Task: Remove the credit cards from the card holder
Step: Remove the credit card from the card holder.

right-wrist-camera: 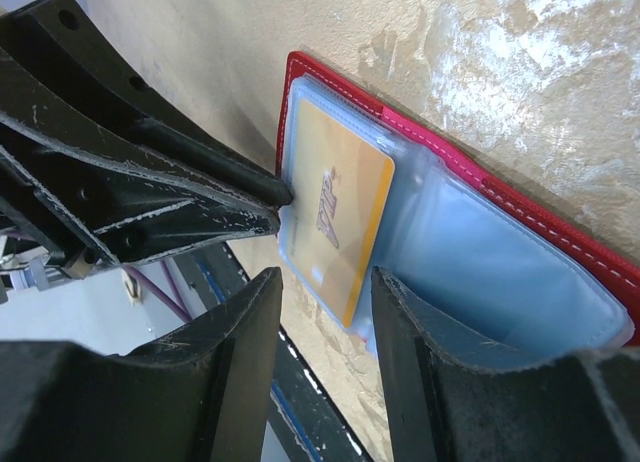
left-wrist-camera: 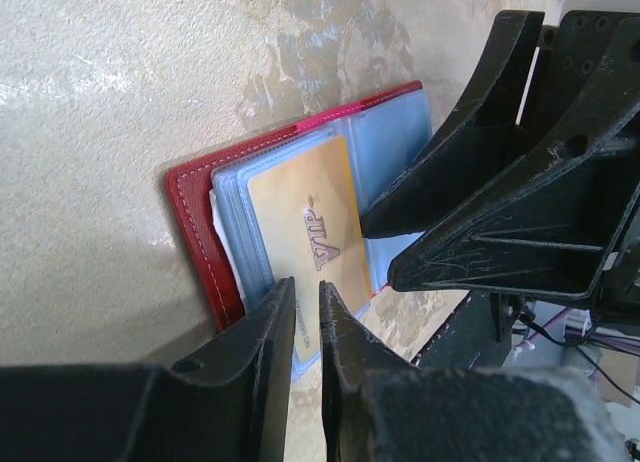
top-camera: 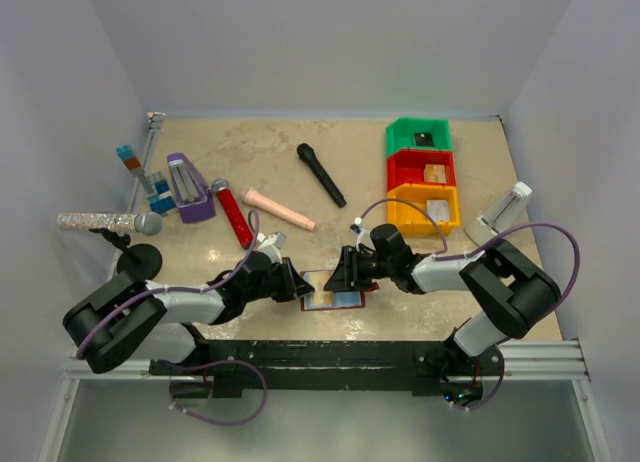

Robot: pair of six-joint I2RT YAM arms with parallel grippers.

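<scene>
- My left gripper (left-wrist-camera: 306, 287) has jaws nearly together at the card holder (left-wrist-camera: 197, 232)'s edge; whether it grips, I cannot tell.
- My right gripper (right-wrist-camera: 328, 282) is spread, straddling the gold card (left-wrist-camera: 300, 222).
- That card sits inside the holder.

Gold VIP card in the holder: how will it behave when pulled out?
The gold card is probably stiff: its end lies flat within the sleeve. Likely slippery: glossy face, thin edge, so a pinch may slide. The card holder looks light and may drag along unless pinned.
</scene>
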